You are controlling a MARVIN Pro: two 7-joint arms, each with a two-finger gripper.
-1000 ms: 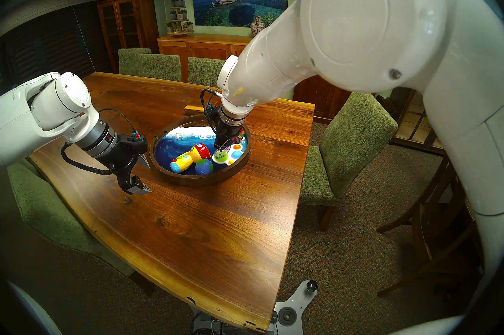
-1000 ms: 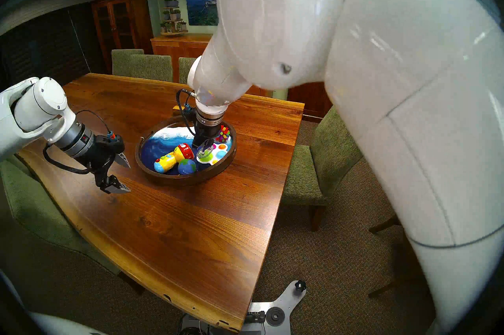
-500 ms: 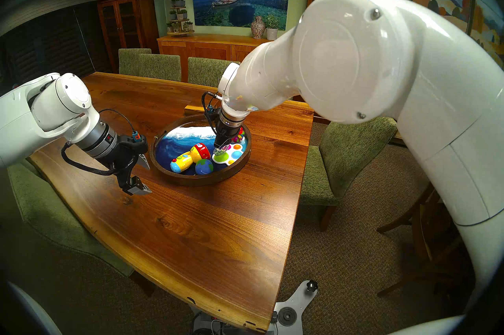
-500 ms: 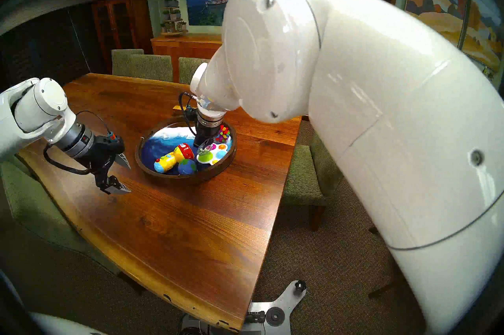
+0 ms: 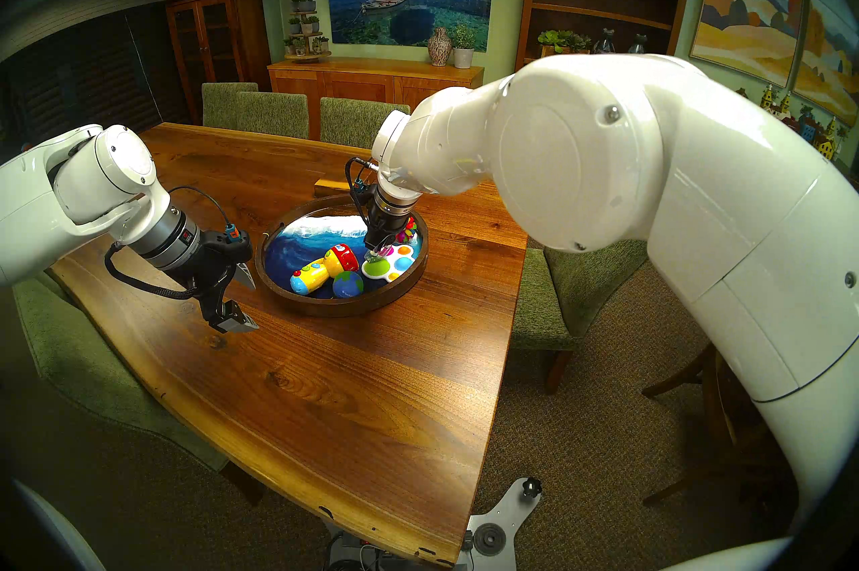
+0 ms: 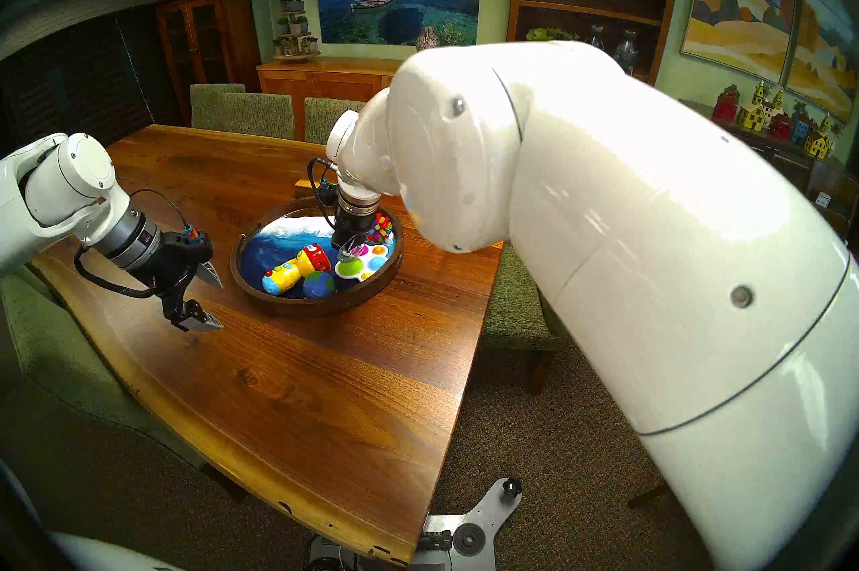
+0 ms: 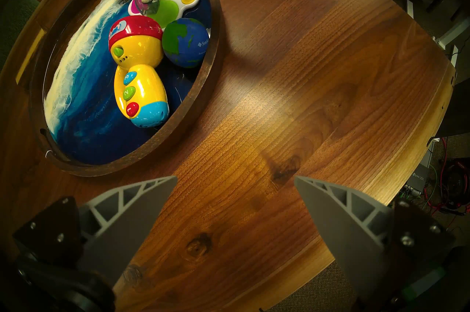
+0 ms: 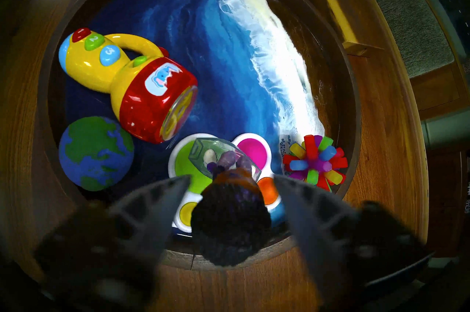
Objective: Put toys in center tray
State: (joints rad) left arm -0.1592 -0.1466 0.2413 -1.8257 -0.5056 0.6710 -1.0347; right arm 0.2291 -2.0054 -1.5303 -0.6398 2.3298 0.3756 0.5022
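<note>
Loads of bare wood on the table [image 5: 372, 370] in front of and to the right of the center tray [image 5: 344, 307], so no shortage of room on that side. Tighter at the back: small wooden block [image 5: 327, 185] lying just behind the tray's far rim, green chairs [image 5: 274, 114] tucked along the far edge, plus one more on the right. Inside the tray, crowded toward the near and right side, with a wide open blue-and-white patch at the far left. Yellow flashlight [image 8: 122, 80] lying on its side, red head toward the middle. Globe ball [image 8: 95, 152] snug against it and close to the rim. Spiky rainbow ball [image 8: 315, 161] right up by the rim on the other side, white popper [image 8: 251, 148] between the two balls. Purple figurine [image 8: 230, 222] standing upright on its clear base on top of the popper's green bubble, directly under the right gripper [image 8: 231, 178]. Looks parted there: fingers either side of the dark hair with slivers of popper showing in both gaps, though pretty blurry in the wrist view, so not 100% on zero contact. Left gripper [image 7: 236, 178] spread wide, holding nothing, hanging over bare table just outside the tray's rim, well clear of the toys.
</note>
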